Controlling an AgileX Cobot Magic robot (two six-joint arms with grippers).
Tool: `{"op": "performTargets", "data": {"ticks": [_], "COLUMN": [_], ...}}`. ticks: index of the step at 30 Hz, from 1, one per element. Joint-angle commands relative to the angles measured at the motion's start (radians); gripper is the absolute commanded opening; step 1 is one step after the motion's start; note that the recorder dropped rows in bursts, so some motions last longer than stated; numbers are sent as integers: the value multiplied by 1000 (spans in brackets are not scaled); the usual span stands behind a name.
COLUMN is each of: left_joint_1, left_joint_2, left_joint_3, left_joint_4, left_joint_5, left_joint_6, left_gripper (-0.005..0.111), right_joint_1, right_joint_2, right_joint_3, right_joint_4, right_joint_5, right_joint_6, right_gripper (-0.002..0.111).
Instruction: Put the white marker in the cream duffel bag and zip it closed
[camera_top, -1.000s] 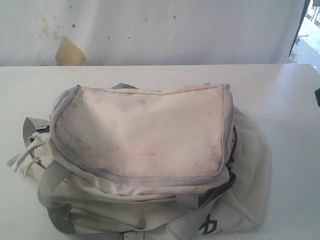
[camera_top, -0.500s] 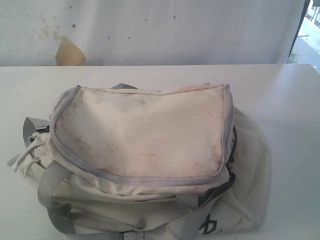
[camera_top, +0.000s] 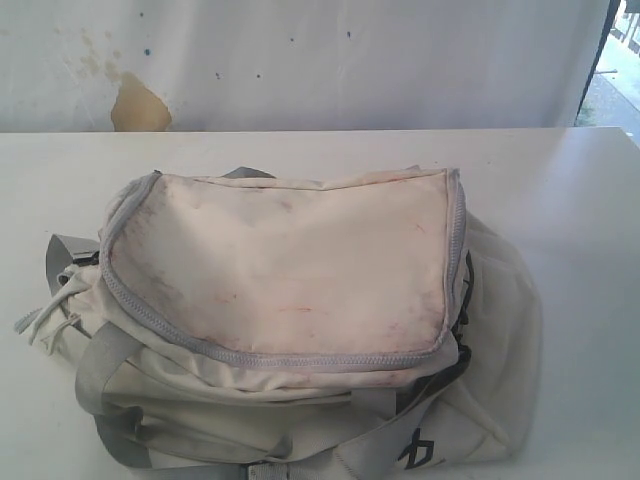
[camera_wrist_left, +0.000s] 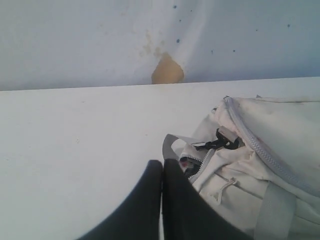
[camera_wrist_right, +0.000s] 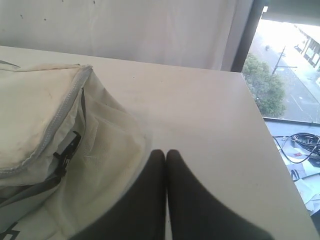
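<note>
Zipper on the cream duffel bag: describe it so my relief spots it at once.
On the white table lies one large cream fabric duffel bag. A narrow grey toothed zipper track runs around the edge of its flat, stained top panel. Unlike the wide, smooth grey webbing straps lower on the bag, it is ribbed.

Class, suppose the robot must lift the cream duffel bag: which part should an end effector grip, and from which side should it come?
I would grip the grey strap at the left end of the cream duffel bag, coming from the left with the left end effector. The strap is a narrow band standing off the body; the zipped top panel is too broad to pinch.
</note>
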Motion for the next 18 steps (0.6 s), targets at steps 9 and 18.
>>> {"op": "performTargets", "data": {"ticks": [9,18], "left_joint_1": [-4,-4], "left_joint_2": [-3,-3], "left_joint_3": [36,193], "left_joint_4": [11,9], "left_joint_5": [-211,-595], "left_joint_6": [-60,-60], "left_gripper": [0,0], "right_joint_1": [2,2], "right_joint_2": [-4,-4], "right_joint_3": [19,225], "right_joint_4": [-10,-21], "right_joint_5": [-85,-506], "right_joint_6": [16,16], "right_gripper": [0,0]}}
